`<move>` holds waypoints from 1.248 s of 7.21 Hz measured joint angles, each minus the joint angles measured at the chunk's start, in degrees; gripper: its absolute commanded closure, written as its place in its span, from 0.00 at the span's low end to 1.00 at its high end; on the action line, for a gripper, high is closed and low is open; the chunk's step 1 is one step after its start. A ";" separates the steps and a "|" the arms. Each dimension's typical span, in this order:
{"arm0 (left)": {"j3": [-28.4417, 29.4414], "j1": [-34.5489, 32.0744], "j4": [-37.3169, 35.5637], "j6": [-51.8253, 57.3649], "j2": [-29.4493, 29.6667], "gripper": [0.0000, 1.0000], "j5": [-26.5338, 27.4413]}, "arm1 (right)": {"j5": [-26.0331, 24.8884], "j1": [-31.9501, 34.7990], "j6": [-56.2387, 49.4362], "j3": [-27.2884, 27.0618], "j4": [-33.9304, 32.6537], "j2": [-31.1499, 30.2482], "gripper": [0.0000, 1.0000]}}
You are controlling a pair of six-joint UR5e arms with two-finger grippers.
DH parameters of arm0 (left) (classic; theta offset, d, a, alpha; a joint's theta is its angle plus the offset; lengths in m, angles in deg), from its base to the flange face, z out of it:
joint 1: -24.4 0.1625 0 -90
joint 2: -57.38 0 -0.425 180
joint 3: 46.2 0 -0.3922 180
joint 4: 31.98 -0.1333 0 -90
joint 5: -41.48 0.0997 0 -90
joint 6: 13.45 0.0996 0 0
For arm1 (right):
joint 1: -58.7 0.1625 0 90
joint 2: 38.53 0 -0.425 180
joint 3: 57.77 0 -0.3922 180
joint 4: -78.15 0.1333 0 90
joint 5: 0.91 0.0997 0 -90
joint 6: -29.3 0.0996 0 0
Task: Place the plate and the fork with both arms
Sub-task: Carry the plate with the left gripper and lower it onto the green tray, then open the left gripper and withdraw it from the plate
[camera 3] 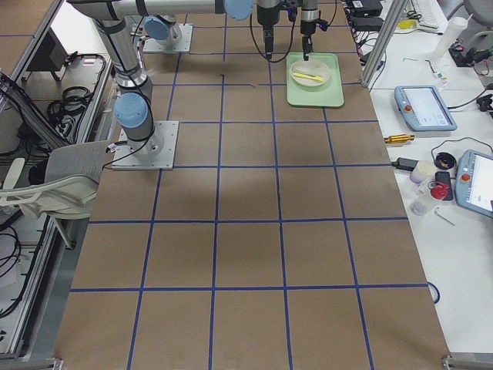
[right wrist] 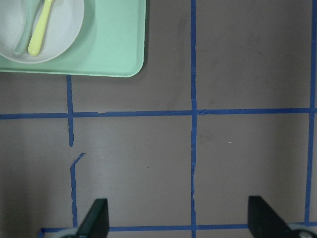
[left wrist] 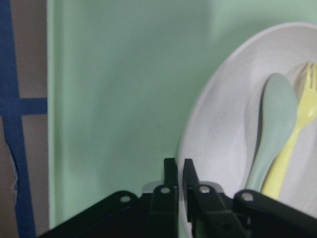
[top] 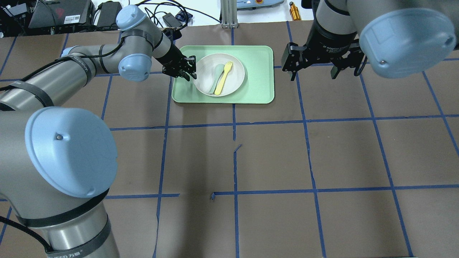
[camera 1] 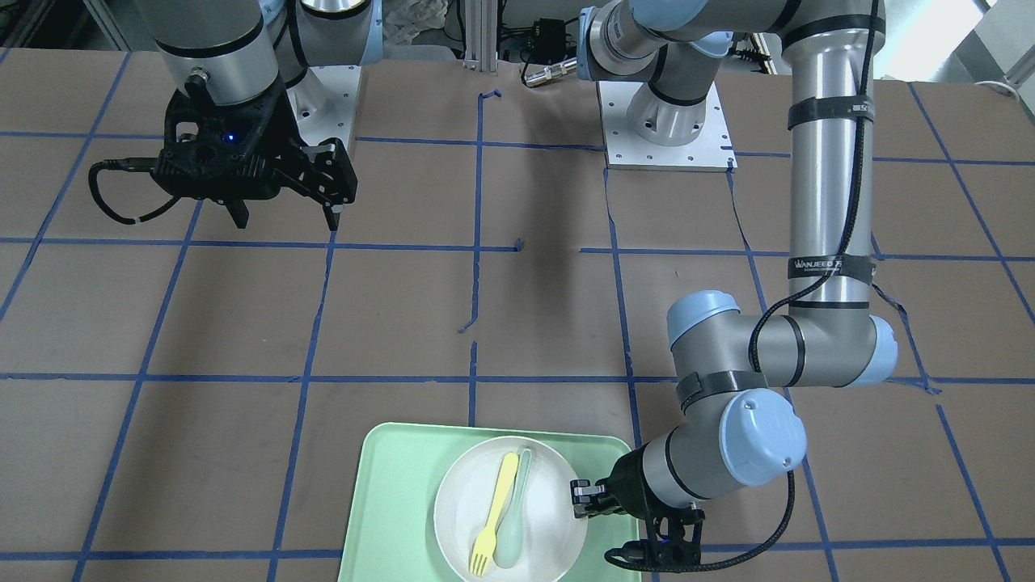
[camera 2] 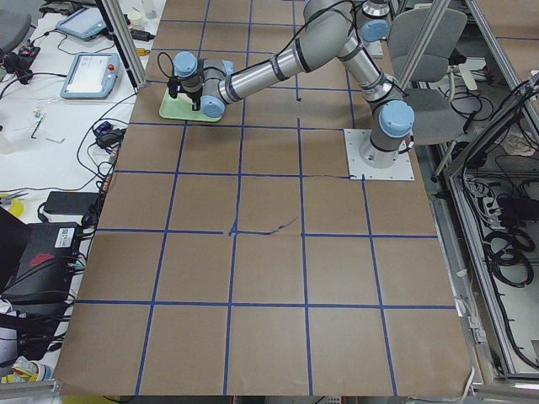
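Brown gridded table [top: 322, 154]: plate [top: 204, 81] on green tray [top: 258, 71], fork [top: 223, 76] and spoon [top: 218, 68] lying in it; left fingers [left wrist: 170, 178] at plate rim, opening to let go; right fingers [right wrist: 96, 220] spread wide beside tray, idle.

Left end effector [left wrist: 178, 167] opening at plate [left wrist: 223, 129] rim; right end effector [right wrist: 178, 220] spread wide.

overhead: rear | front: opposite | 2 sides: far | 2 wrists: close | shared: tray [top: 258, 71]
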 measured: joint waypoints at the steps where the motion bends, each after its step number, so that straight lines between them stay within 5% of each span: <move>1: -1.40 0.12 0.45 -0.03 -2.18 0.00 5.74 | 0.00 0.00 -0.01 0.00 0.00 0.01 0.00; 5: -2.70 1.88 15.84 -0.04 -17.60 0.00 17.06 | -0.04 0.00 -0.06 -0.06 -0.15 0.11 0.00; 9: -3.20 0.10 34.76 -3.41 -33.56 0.00 18.64 | 0.00 0.06 0.13 0.02 -0.64 0.53 0.00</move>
